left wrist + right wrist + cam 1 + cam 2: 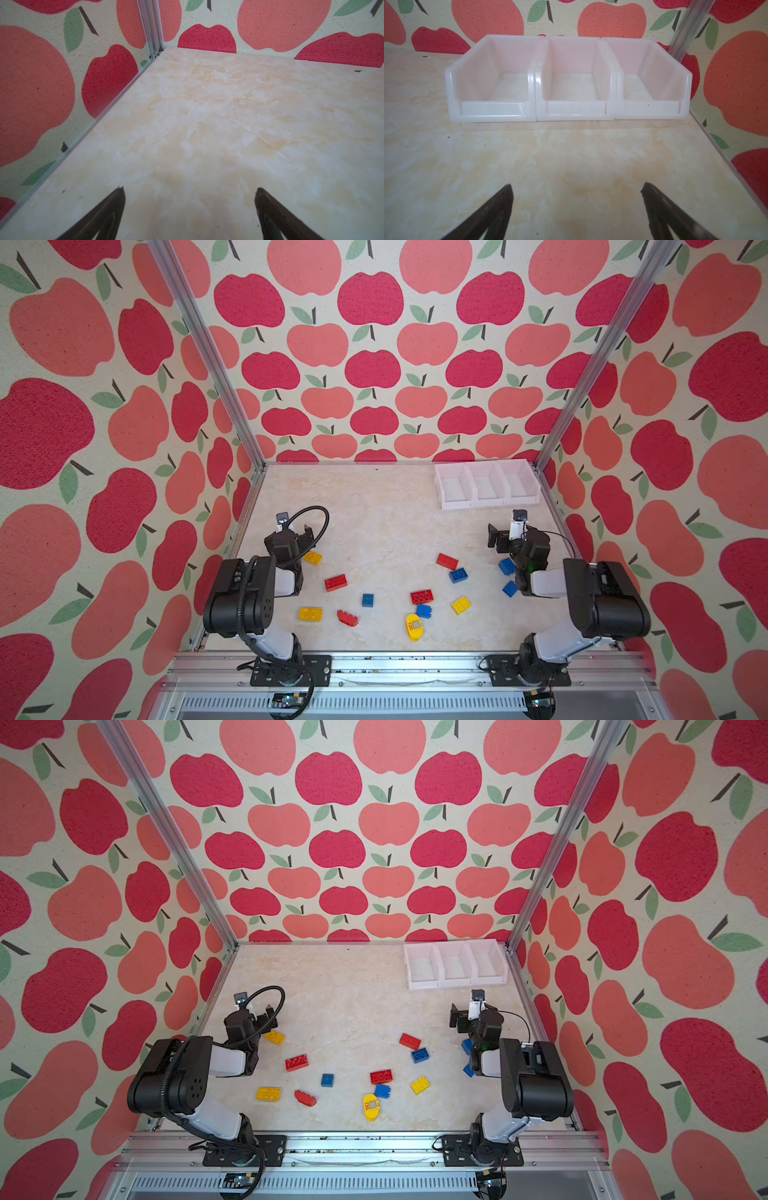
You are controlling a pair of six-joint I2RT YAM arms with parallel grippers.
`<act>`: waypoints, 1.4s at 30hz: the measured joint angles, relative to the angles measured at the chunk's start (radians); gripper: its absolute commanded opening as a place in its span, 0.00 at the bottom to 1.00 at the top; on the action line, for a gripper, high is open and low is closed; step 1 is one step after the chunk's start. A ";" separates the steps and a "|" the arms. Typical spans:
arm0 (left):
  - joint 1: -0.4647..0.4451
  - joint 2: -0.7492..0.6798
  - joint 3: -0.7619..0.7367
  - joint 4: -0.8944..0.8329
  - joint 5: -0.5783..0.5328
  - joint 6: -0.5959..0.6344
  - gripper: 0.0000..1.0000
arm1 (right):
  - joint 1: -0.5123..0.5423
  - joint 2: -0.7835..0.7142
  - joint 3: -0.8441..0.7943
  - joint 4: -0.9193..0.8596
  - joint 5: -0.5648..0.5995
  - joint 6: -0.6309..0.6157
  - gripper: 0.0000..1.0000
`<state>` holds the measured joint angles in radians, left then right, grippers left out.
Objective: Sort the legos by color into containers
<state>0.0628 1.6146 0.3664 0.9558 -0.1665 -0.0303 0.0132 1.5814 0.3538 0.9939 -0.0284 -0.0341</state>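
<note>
Awaiting first pick. Found legos (336, 583) loose on bench (374, 522), containers (533, 83) empty, left tool (190, 188) and right tool (577, 184) fully spread, holding nothing. Next move probably calls for descending over one.

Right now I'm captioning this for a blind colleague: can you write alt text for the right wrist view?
Three joined white containers, all empty, stand in a row on a pale marbled table against an apple-print wall. In the foreground, the right gripper holds its dark jaws wide apart with nothing between them.
</note>
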 measured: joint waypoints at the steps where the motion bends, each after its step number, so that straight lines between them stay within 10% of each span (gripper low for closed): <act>1: 0.000 0.000 0.000 0.000 0.000 0.000 0.99 | 0.001 0.000 0.000 0.000 0.000 0.000 0.99; 42: 0.000 -0.018 0.000 -0.015 0.011 0.006 0.99 | 0.006 -0.032 0.012 -0.070 0.001 -0.003 0.99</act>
<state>0.0624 1.5970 0.3664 0.9405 -0.1555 -0.0238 0.0196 1.5494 0.3656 0.9241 -0.0277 -0.0376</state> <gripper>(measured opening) 0.993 0.991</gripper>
